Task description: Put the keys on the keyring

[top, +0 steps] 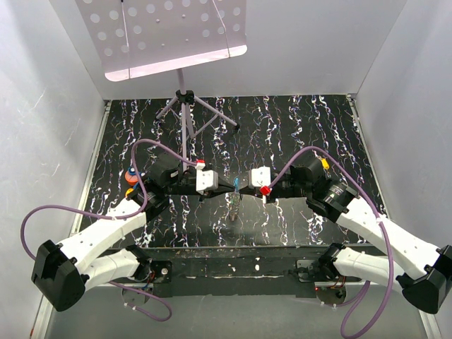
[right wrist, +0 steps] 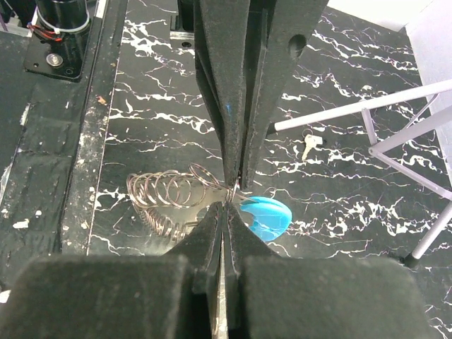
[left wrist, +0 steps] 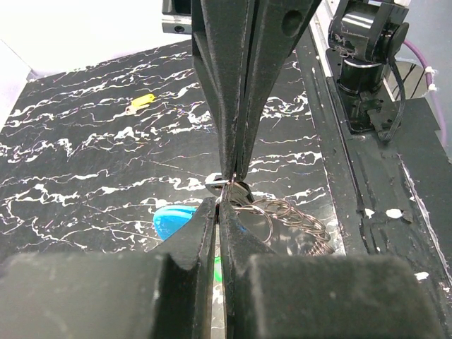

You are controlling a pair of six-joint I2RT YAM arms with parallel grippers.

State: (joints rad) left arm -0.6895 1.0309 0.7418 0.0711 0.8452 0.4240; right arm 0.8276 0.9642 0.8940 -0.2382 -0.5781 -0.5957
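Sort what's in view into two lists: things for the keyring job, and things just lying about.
For the job:
- keyring with blue tag, pinched by the shut left claw and right claw
- loose key on the mat

Lying about:
- music stand
- small coloured bits at the mat's left edge

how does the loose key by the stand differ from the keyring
The key is one small pale flat piece; the keyring is larger, a string of wire rings with a blue tab. The key lies loose on the mat near a stand leg; the keyring is pinched between the shut left gripper and right gripper. Both look metal.
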